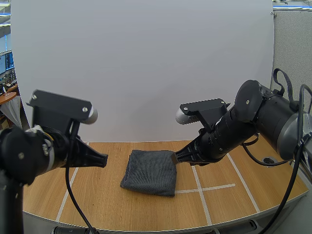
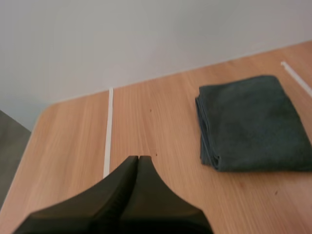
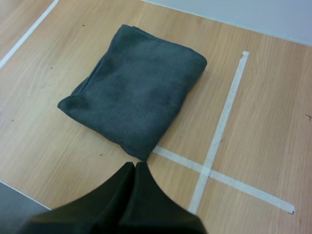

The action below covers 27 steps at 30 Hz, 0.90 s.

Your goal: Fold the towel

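A dark grey towel [image 1: 150,172] lies folded into a thick square near the middle of the wooden table [image 1: 122,209]. The left wrist view has the towel [image 2: 251,122] off to the side of my left gripper [image 2: 138,158], whose fingers lie together as one dark wedge over bare wood. In the high view my left gripper [image 1: 104,160] hovers left of the towel, apart from it. My right gripper [image 1: 174,157] is at the towel's right back corner. Seen from the right wrist, the towel [image 3: 134,90] lies just beyond my right gripper [image 3: 135,165], shut on nothing.
White tape lines [image 1: 201,187] form a cross on the table right of the towel, and another white tape line [image 1: 68,187] runs along the left side. A white wall panel [image 1: 146,63] stands behind the table. The table's front edge [image 1: 161,225] curves near the arms' bases.
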{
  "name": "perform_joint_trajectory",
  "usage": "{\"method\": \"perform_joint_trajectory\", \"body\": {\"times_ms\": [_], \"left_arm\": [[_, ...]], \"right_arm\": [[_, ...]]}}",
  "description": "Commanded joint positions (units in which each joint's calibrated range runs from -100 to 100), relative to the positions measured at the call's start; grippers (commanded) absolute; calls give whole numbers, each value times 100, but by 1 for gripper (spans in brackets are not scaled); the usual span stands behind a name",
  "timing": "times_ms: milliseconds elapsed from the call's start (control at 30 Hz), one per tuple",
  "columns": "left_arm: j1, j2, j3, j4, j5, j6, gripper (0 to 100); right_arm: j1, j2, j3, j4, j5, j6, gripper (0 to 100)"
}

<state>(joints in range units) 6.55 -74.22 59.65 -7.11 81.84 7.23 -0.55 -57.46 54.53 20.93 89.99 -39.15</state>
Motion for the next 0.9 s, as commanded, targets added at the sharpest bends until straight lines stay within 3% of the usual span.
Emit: {"method": "perform_joint_trajectory", "body": {"times_ms": [0,233,333,500,867], "left_arm": [[-26,575,97,92,-318,-78,0],[-26,1803,97,66,-480,198,0],[-26,2207,97,-638,-566,1214,0],[-26,3113,97,-1802,-259,2257,0],[-26,5386,-218,-2726,628,3725,0]], "right_arm": [[5,-68,1,175,-96,-226,0],[5,-68,1,187,-96,-260,0],[5,-68,1,187,-96,-260,0],[5,-68,1,187,-96,-260,0],[5,108,1,430,-96,-689,0]]}}
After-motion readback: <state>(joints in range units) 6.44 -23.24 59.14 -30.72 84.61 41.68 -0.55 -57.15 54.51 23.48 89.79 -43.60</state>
